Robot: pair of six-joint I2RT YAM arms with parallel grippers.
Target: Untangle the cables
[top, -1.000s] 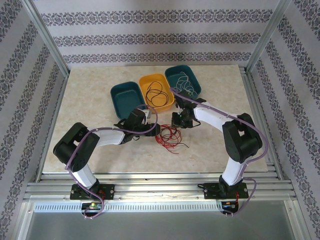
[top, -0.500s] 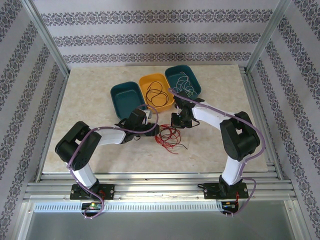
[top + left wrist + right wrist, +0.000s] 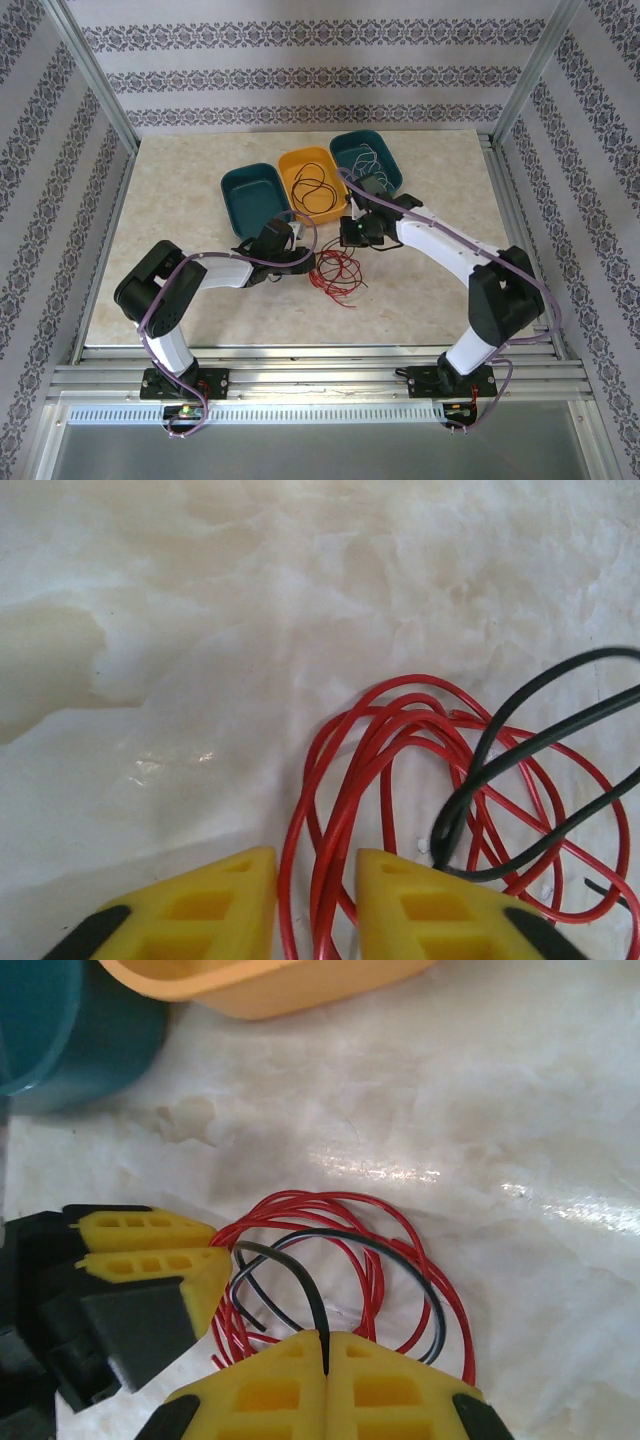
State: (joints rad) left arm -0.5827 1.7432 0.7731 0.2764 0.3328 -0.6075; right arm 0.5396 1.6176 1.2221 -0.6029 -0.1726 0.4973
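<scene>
Here the right gripper (image 3: 326, 1338) pinches the black cable (image 3: 312, 1305); the left gripper (image 3: 315, 855), barely parted, straddles the red cable (image 3: 320, 1198).

Red cable (image 3: 338, 270) lies in loose overlapping loops on the table (image 3: 180, 190), a thin black cable (image 3: 318, 1310) threaded through; a second black cable (image 3: 316, 190) coils in the yellow tray (image 3: 290, 160), a white cable (image 3: 370, 160) in the teal tray (image 3: 345, 140)

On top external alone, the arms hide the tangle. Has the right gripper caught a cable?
Observer: Yes. The right gripper is shut on the black cable, pinched at its tips.
Operator: And the left gripper?
Observer: Two strands of the red cable run between the left gripper fingers, with a gap showing, so it is not clamped.
Operator: Are the two cables apart?
Observer: No. The black cable lies crossed over the red loops.
</scene>
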